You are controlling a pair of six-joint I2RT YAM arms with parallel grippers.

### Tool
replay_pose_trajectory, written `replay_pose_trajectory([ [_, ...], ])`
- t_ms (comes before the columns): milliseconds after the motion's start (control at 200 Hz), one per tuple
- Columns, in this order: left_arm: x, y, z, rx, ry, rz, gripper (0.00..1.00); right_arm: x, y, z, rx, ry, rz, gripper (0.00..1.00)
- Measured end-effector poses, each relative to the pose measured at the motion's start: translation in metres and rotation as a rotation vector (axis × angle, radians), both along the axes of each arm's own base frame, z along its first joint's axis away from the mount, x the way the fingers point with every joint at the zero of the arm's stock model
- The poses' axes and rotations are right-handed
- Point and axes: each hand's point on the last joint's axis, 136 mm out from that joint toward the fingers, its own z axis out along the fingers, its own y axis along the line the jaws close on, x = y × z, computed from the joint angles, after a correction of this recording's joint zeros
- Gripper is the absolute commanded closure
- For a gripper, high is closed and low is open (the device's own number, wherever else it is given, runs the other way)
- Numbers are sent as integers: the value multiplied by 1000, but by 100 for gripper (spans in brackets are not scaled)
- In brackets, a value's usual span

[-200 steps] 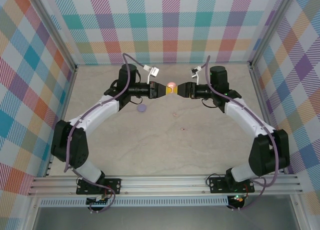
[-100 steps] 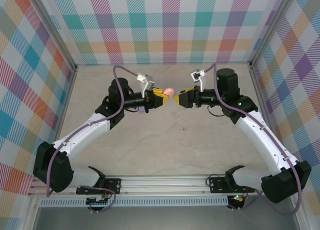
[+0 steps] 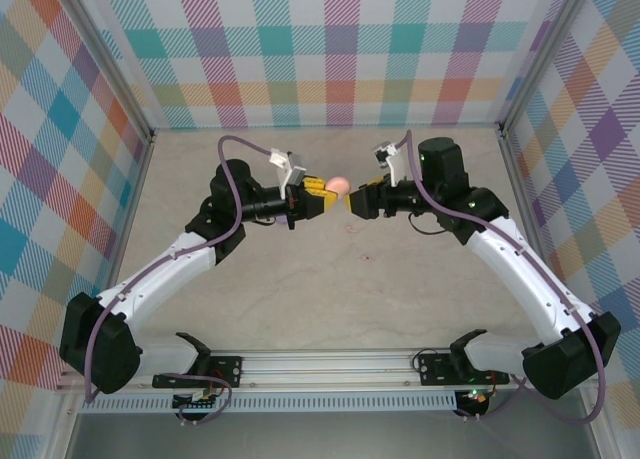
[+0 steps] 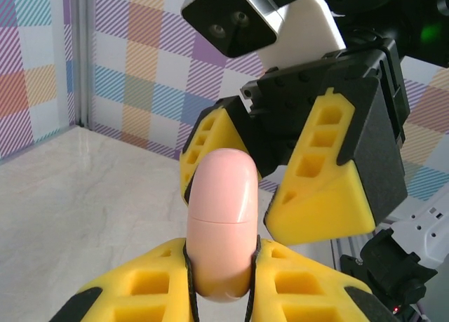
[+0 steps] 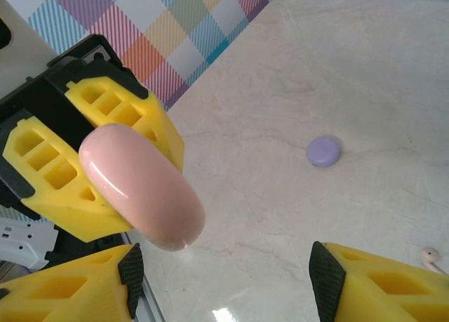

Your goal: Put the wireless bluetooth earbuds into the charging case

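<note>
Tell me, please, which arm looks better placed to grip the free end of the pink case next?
Right. The left hand is shut on the pink case, so it is occupied. The right hand faces the case with jaws open, close to its free end, and probably needs only a short advance.

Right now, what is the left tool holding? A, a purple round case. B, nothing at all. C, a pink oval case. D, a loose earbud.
C: the left tool is shut on the pink oval case, its yellow fingers pressing either side, while the purple round case lies on the table.
</note>
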Motion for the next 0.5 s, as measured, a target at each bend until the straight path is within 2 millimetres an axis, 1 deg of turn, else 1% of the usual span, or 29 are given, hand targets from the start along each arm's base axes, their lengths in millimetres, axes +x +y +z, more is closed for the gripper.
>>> replay_pose_trajectory([
  [260, -3, -2, -3, 13, -14, -13, 96, 3, -1, 1, -3, -1, -22, 35],
  [500, -5, -2, -10, 41, -13, -20, 98, 7, -7, 4, -13, -14, -75, 35],
])
